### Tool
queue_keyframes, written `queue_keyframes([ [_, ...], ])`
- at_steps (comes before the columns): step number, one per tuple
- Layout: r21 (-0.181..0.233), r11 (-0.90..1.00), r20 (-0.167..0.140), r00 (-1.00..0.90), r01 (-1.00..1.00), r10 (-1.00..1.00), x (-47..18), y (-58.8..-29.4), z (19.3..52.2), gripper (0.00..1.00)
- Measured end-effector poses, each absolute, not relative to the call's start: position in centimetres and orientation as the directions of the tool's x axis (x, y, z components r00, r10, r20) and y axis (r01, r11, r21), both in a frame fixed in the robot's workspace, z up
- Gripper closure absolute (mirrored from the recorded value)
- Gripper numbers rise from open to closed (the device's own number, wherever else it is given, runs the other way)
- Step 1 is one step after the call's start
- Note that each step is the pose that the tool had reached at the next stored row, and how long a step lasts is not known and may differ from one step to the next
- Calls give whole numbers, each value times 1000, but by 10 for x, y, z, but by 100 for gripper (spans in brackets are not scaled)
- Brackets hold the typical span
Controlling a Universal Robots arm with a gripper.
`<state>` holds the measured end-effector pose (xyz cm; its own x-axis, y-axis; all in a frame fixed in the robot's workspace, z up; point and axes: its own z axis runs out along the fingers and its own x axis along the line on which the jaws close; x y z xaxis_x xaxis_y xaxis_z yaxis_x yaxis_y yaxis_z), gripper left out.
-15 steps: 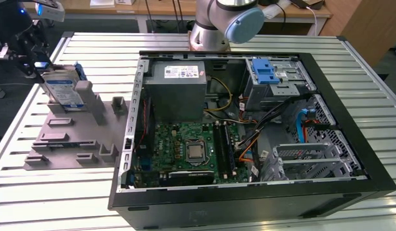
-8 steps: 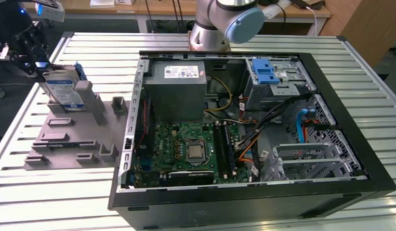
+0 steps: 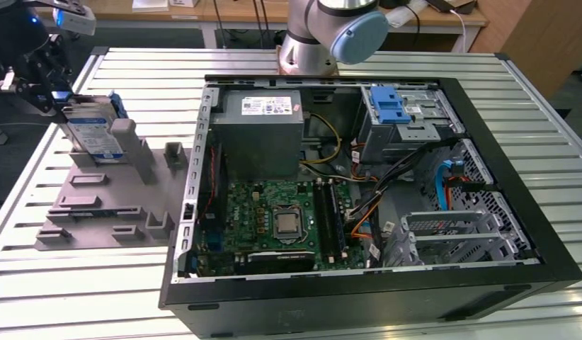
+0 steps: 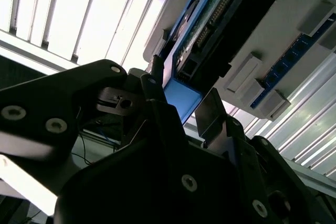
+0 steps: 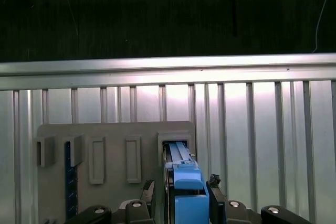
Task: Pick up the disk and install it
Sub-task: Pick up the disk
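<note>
- Most of the gripper (image 3: 56, 95) is cut off at the corner of the exterior view, so its body is hard to read from there.
- Its fingers (image 5: 150, 191) stand apart, one on each side of the disk (image 3: 90, 131). The first wrist view shows a dark gap on one side, so they are not clamped.
- The disk stands on edge in a slot of the grey holder plate (image 3: 93, 212), which hides its lower edge.
- The plate lies on the bench (image 3: 73, 304) just beside the open computer case (image 3: 517, 283), on the exterior view's left.
- In the second wrist view, dark gripper housing covers the foreground. Past it I can see a corner of the blue carrier and a strip of circuit board.
- No bare bench shows between the plate and the case wall.
- The bench edge runs close behind the plate, on the side away from the case.
- Inside the case, a drive cage with a blue latch (image 3: 390, 106) sits in the far corner, with cables crowding beside it.
</note>
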<state>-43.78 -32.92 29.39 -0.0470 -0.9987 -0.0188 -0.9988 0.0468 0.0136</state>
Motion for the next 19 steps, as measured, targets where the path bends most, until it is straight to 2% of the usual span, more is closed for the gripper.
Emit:
queue_keyframes([
  [19,14,47,-18,-47,-999,-999,-438,-326,290,49],
])
